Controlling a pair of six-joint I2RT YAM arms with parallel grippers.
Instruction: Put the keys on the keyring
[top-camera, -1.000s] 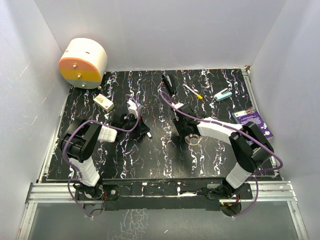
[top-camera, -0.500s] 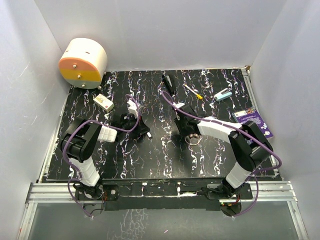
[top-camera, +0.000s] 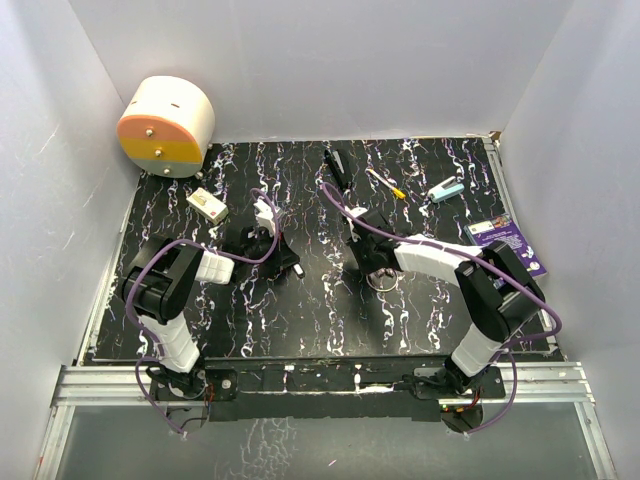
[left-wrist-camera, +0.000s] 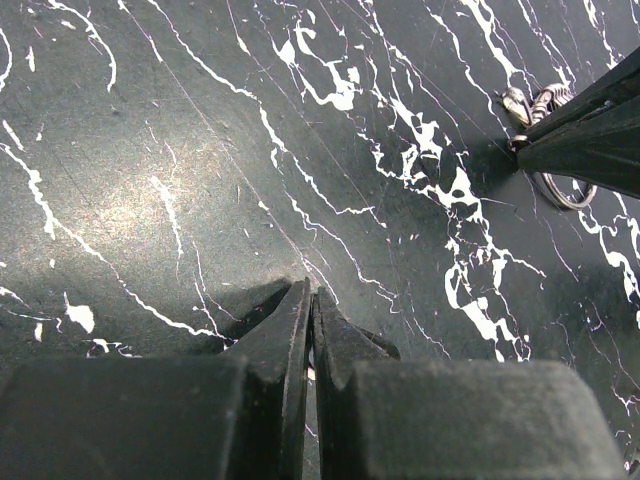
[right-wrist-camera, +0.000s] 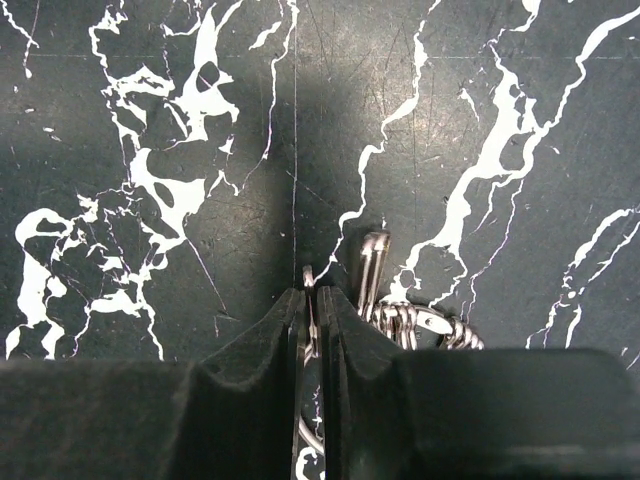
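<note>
The keyring (top-camera: 384, 279) is a thin silvery wire ring lying on the black marbled table, right of centre. My right gripper (top-camera: 368, 267) is at the ring's left side. In the right wrist view the gripper (right-wrist-camera: 312, 296) is nearly shut around the ring's wire (right-wrist-camera: 309, 440), with a silvery clasp and chain (right-wrist-camera: 400, 320) just to its right. I cannot make out any flat keys. My left gripper (top-camera: 296, 268) rests low on the table, left of the ring. In its own view it (left-wrist-camera: 312, 300) is shut, and the ring (left-wrist-camera: 560, 190) shows at the far right.
A cream and orange round box (top-camera: 165, 125) stands at the back left, with a small beige box (top-camera: 207, 204) near it. A black stick (top-camera: 338, 165), a yellow-handled tool (top-camera: 385, 183) and a teal item (top-camera: 446, 189) lie at the back. A purple booklet (top-camera: 505, 240) lies at the right edge.
My right gripper has closed a little further. The left arm has not moved.
</note>
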